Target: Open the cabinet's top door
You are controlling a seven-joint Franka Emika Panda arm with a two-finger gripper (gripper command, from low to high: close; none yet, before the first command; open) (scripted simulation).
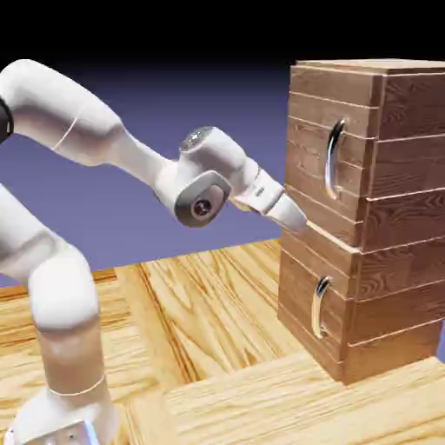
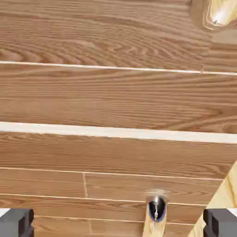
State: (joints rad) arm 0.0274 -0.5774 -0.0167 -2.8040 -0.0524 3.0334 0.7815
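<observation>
A plank table (image 1: 217, 304) is lying under a blue-violet backdrop, bearing the cabinet (image 1: 374, 217). The arm is reaching slantwise downward, its gripper (image 1: 300, 222) standing wide open and empty at the cabinet's front, the top door (image 1: 326, 156) sitting just above it, handle (image 1: 332, 159) higher still

Glossy white rounded arm (image 1: 78, 130); grey joint caps.
</observation>
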